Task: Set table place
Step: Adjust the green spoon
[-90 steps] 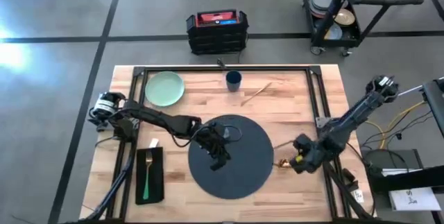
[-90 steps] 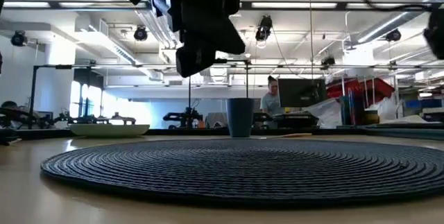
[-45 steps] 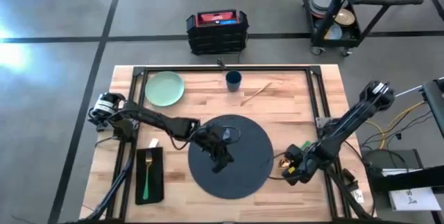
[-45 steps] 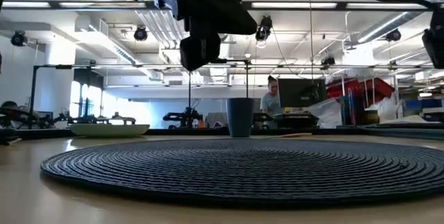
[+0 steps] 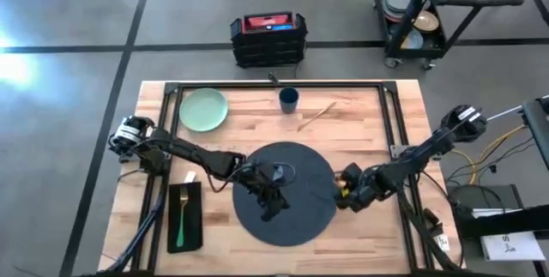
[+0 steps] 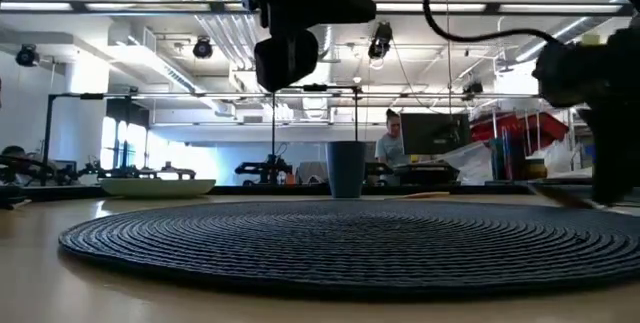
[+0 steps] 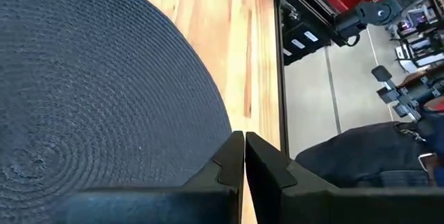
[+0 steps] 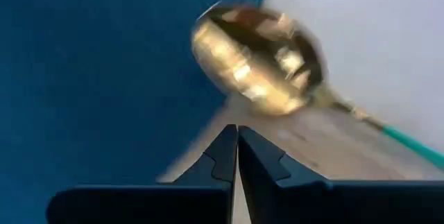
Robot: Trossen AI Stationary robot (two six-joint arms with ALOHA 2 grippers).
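The placemat (image 5: 286,193) lies centred on the table (image 5: 360,131), and the napkin (image 5: 184,217) with a fork (image 5: 182,219) sits off its left side, so the setting looks only begun. The plate (image 5: 203,109), cup (image 5: 289,99) and a utensil (image 5: 316,116) wait along the far edge. The left gripper (image 5: 269,198) hovers over the mat, fingers pressed together and empty; the right gripper (image 5: 346,192), fingers together, is at the mat's right rim by a gold spoon (image 8: 258,49).
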